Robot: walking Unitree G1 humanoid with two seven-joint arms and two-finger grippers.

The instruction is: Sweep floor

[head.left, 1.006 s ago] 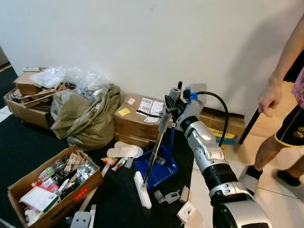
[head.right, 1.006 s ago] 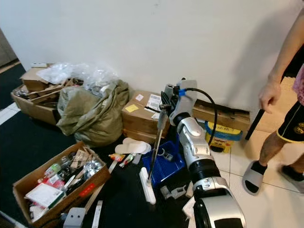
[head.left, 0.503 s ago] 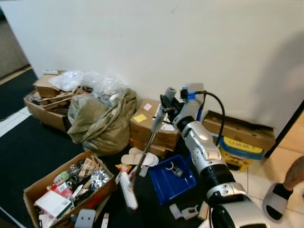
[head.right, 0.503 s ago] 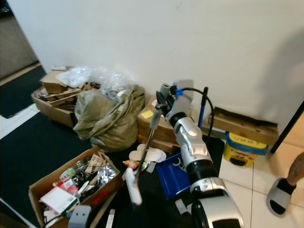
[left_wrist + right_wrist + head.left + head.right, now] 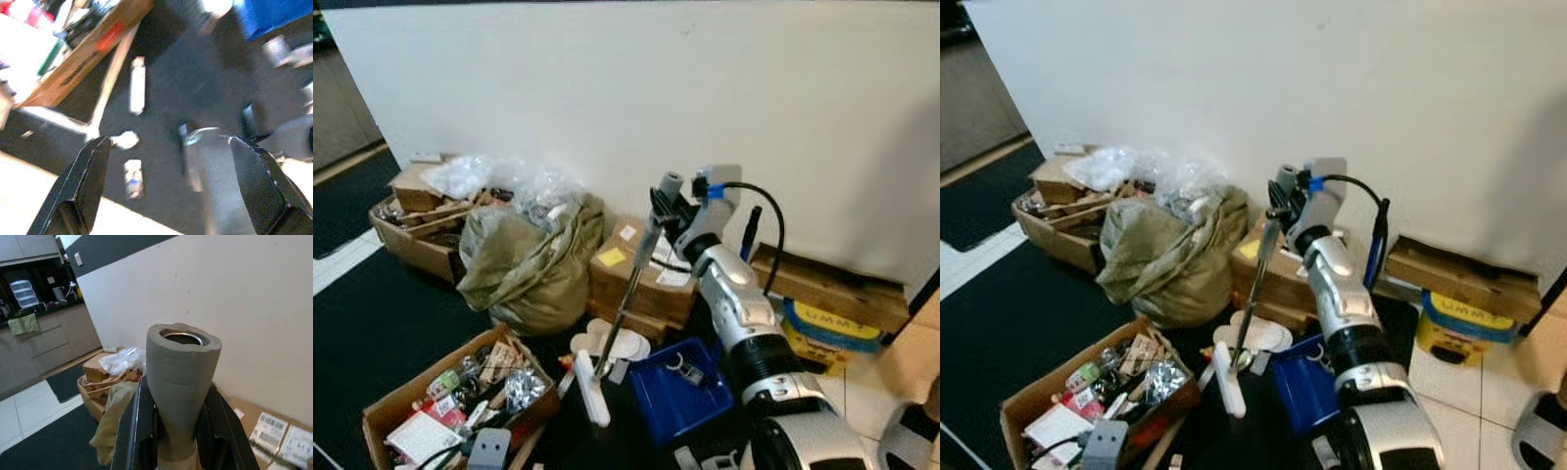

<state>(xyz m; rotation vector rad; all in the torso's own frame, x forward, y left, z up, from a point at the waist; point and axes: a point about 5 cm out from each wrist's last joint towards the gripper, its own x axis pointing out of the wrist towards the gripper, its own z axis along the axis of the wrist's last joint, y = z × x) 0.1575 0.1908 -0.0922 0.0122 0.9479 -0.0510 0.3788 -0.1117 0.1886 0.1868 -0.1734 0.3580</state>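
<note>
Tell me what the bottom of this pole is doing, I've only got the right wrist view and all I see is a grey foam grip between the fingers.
Observer: The right gripper is shut on the broom handle, which slants down to a white broom head held above the black mat.
Operator: Anything close to the head?
Observer: Yes, a blue dustpan lies beside it, on the robot's right, with a pair of white slippers just behind.
Operator: And on the other side?
Observer: An open cardboard box full of small items sits to the left of the head.
Operator: Where's the left arm?
Observer: The left gripper hangs open above the mat, over some small scattered scraps.
</note>
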